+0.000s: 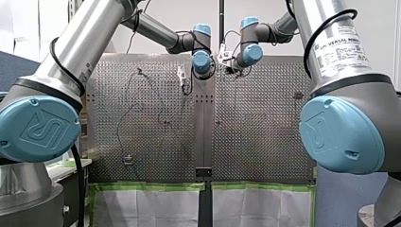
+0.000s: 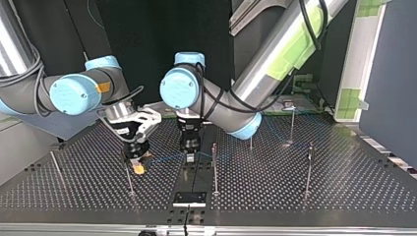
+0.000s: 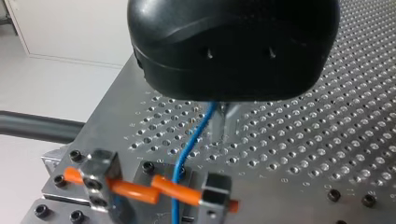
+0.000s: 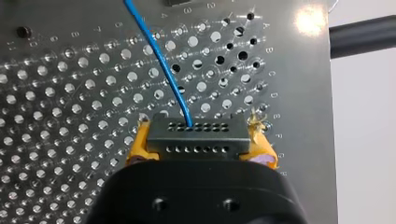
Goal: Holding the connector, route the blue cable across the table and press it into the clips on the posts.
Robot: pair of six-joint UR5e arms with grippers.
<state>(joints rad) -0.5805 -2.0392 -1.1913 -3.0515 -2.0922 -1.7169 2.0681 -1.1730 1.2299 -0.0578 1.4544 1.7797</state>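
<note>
1. Right gripper (image 4: 198, 133): yellow pads (image 4: 138, 145) clamped on the one black connector (image 4: 196, 142), lower centre-left of top view.
2. One blue cable (image 4: 161, 65) leaves the connector and passes under left gripper (image 3: 224, 123); that grip: cannot tell.
3. Posts (image 2: 214, 167): six counted, top view.

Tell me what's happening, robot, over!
Right gripper shut on connector. Left gripper at cable, grip unclear. Cable runs between both. Post close by left gripper.
</note>
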